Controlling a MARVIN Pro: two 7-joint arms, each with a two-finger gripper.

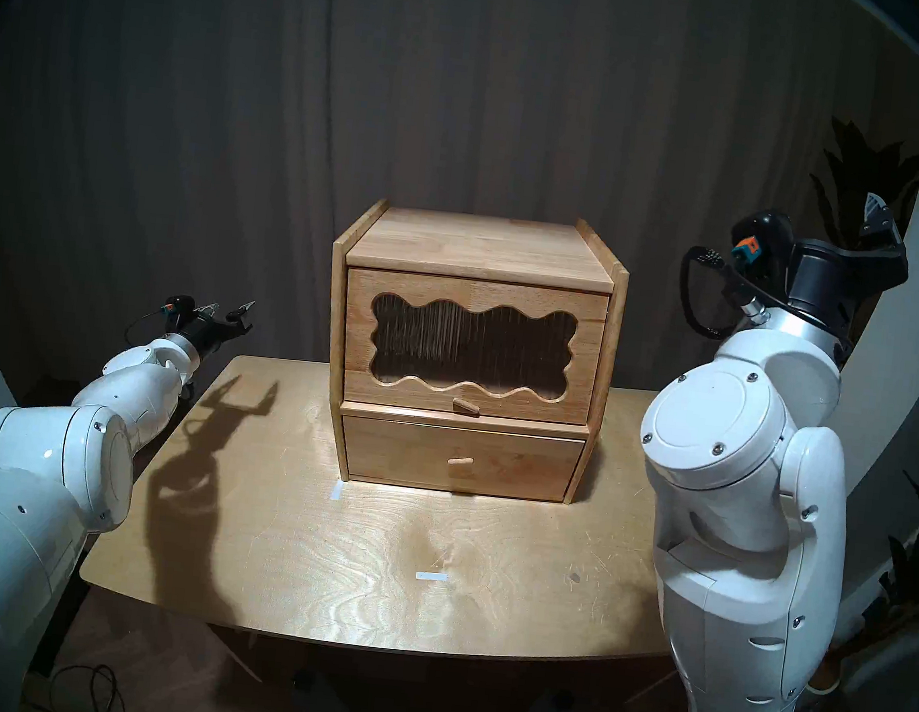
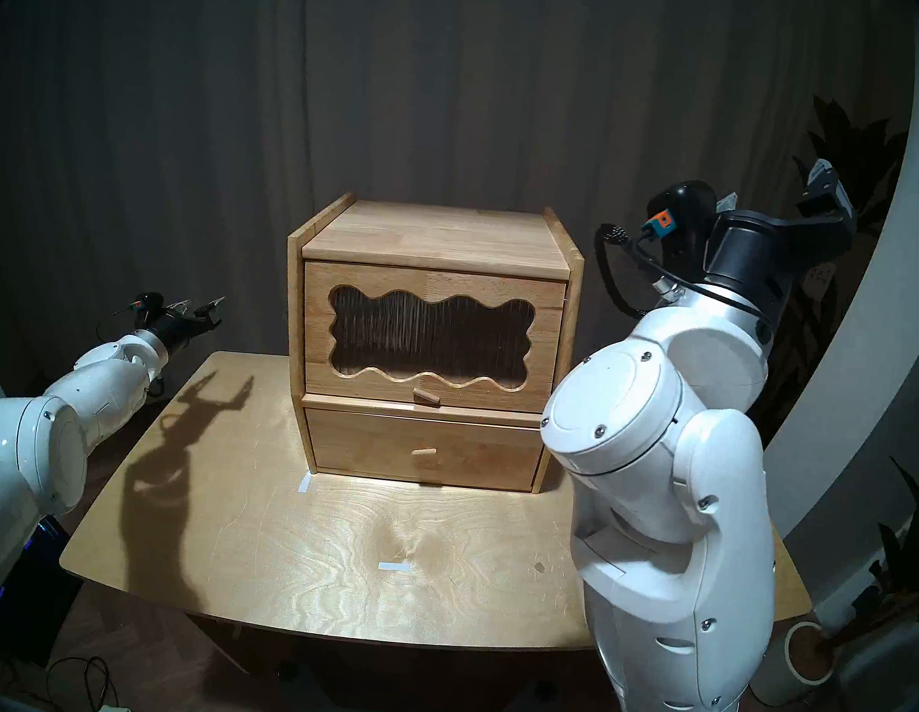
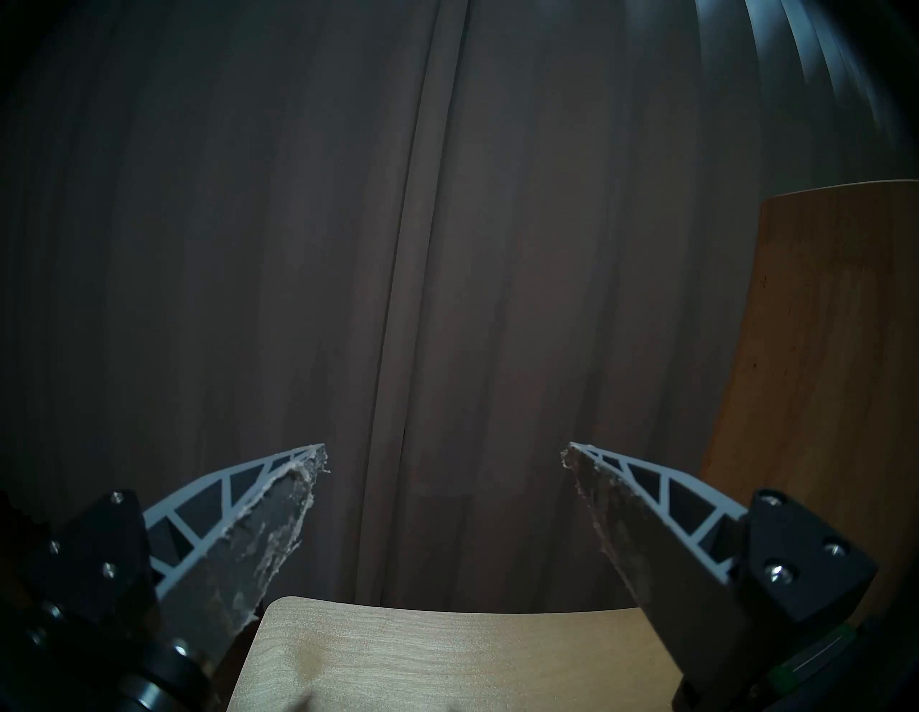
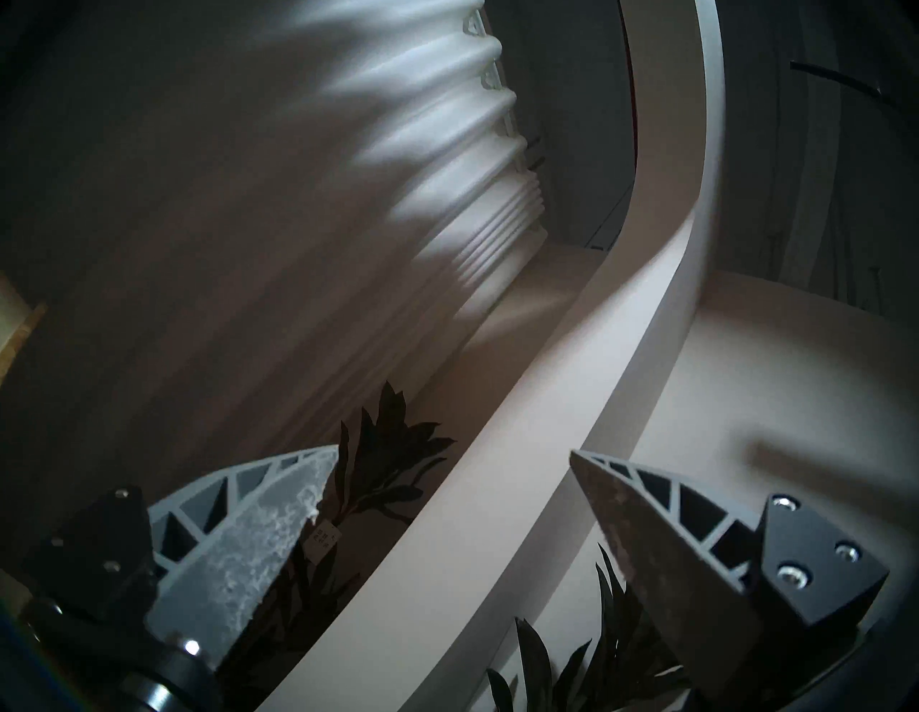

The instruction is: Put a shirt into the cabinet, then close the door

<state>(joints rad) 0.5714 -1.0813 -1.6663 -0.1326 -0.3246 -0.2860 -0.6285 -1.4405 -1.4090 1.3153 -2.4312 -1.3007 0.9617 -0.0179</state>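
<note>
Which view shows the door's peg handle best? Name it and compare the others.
Head stereo left: the peg handle sits near centre, unobstructed, below the door's wavy window. Head stereo right shows it just as clear, further left. Neither wrist view shows it.

Dim room; overhead light is glaring on the table point(image 1: 370, 562), and the left arm point(image 1: 123, 393) is casting a hard shadow across it. Fisheye distortion is darkening every edge; the curtain point(image 4: 422, 164) is blurring.
</note>
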